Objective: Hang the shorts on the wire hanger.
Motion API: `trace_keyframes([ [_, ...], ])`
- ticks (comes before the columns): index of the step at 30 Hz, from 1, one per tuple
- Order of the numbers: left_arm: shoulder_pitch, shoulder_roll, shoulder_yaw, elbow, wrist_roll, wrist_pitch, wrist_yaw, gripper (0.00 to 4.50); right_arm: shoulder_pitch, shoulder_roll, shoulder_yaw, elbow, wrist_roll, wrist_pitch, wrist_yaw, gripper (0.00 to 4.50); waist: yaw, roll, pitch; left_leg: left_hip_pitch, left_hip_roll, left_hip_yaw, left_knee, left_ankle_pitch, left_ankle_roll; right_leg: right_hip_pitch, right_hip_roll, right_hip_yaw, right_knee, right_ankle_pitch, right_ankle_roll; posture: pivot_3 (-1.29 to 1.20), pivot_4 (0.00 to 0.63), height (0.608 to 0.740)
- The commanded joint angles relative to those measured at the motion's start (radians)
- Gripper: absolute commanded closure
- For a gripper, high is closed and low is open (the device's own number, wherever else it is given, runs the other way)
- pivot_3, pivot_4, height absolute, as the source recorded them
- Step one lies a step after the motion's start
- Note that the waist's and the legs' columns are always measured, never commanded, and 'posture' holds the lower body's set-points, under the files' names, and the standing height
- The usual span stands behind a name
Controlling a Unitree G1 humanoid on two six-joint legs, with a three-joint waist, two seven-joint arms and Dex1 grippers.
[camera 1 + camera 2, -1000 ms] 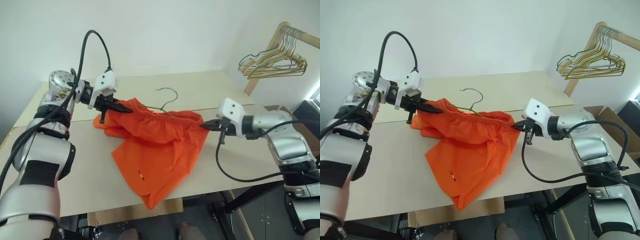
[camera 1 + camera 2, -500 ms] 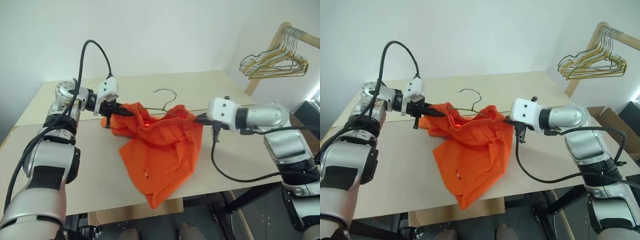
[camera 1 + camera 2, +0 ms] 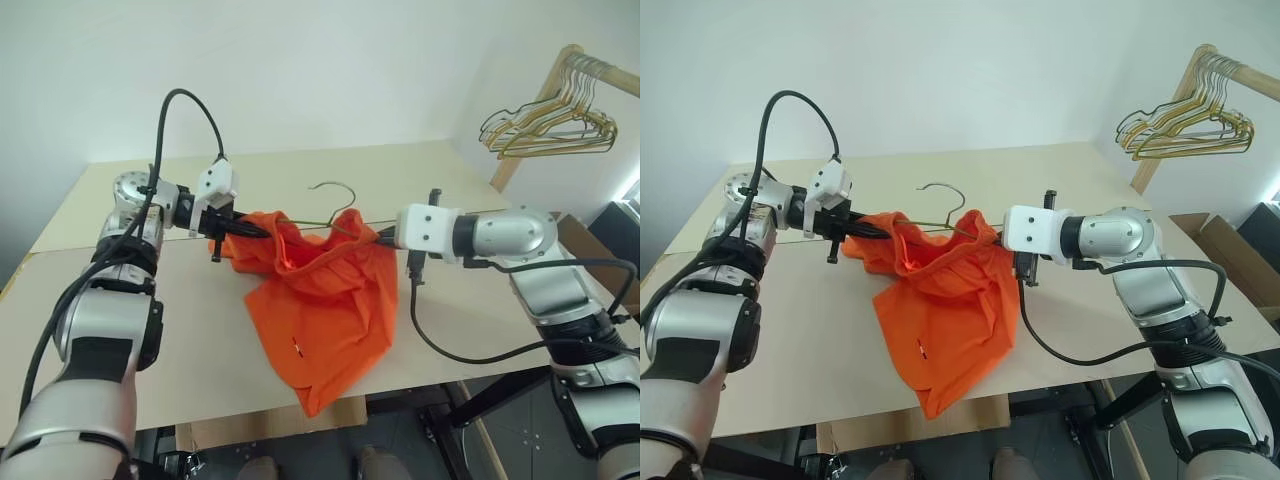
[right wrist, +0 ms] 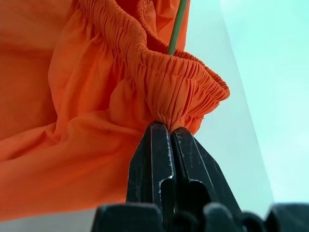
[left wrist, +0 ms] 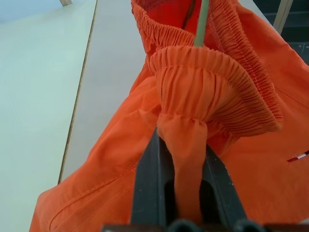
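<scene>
Two grippers are holding one garment between them above the table (image 3: 120, 330).

Item: the shorts (image 3: 325, 300), bright orange, gathered elastic waistband. They are hanging stretched between the two arms at the waistband, with the legs drooping down onto the beige tabletop toward its near edge.

Item: the left gripper (image 3: 243, 228). It is sitting at the left end of the waistband, its black fingers (image 5: 147, 186) pinching a bunched fold of the elastic (the fabric is running down between the two fingers in the left wrist view). The rest of the shorts is spreading away from it toward the right arm.

Item: the right gripper (image 3: 992, 238). It is sitting at the opposite end of the waistband, its fingers (image 4: 154, 164) pressed together with a gather of the waistband caught at their tips. The shorts are lying to its left and below it.

Item: the wire hanger (image 3: 335, 200), thin, dull olive-grey. Its hook is standing clear above the waistband, between the two grippers, while its lower wire is passing down inside the waistband opening (a green-grey strand is showing within the opening in both wrist views).

Item: a bunch of gold and dark hangers (image 3: 545, 125) is hanging from a wooden rack (image 3: 570, 60) at the far right, well apart from the shorts.
</scene>
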Motion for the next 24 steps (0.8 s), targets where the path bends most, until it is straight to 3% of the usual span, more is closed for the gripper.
trace_keyframes([
  [1,-0.014,-0.002,0.037,-0.047,-0.044,0.007,-0.004,4.50,-0.027,0.018,-0.012,0.029,-0.019,-0.012,-0.033,3.27,0.000,0.000,0.000,0.000,0.000,0.000,0.000,0.000,0.000,0.000,0.000,0.000,0.000,0.000,0.000,-0.04,0.000,0.740],
  [4,-0.011,-0.006,0.041,-0.062,-0.073,0.025,-0.004,4.50,-0.030,0.023,-0.013,0.051,-0.004,-0.009,-0.013,2.39,-0.001,0.000,0.000,0.000,0.000,0.000,0.000,0.000,0.000,0.000,0.000,0.000,0.000,0.000,0.000,-0.04,0.000,0.740],
  [24,0.033,-0.009,-0.002,-0.142,-0.162,0.030,-0.004,4.50,-0.059,0.084,-0.047,0.095,0.150,0.204,0.053,2.39,-0.002,0.000,0.000,0.000,0.000,0.000,0.000,0.000,0.000,0.000,0.000,0.000,0.004,0.000,0.000,-0.03,0.000,0.740],
])
